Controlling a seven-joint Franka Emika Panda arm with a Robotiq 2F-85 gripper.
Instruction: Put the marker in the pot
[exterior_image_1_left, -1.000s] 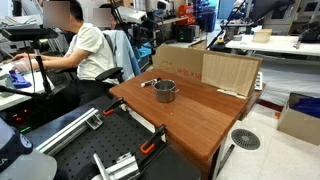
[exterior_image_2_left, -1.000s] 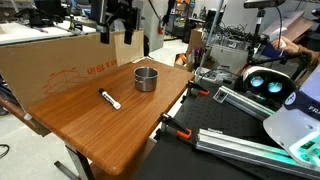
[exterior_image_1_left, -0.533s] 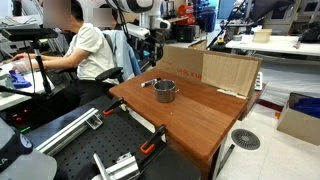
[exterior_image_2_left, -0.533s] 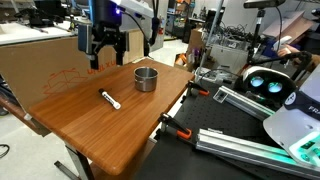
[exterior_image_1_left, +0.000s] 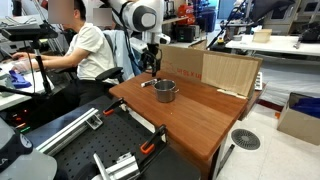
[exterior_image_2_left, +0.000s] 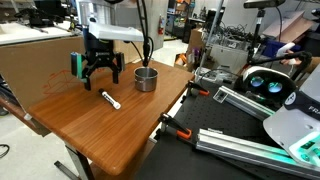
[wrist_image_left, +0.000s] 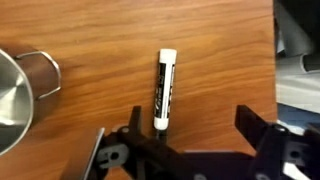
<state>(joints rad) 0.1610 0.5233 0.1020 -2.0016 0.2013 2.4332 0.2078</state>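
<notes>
The marker, white with a black label and a black cap end, lies flat on the wooden table a little way from the pot. It shows in the wrist view with its lower end near one finger. The silvery pot stands upright with nothing seen inside; it also shows in an exterior view and at the wrist view's left edge. My gripper is open and empty, hovering just above the marker; it also shows in the wrist view and in an exterior view.
A cardboard wall stands along the table's far side; it also shows in an exterior view. A seated person is beside the table. Orange clamps sit on the black board beside the table. A box sits on the floor.
My arm has come down from above the cardboard toward the table and now hangs open just over the marker. Marker and pot have not moved.
</notes>
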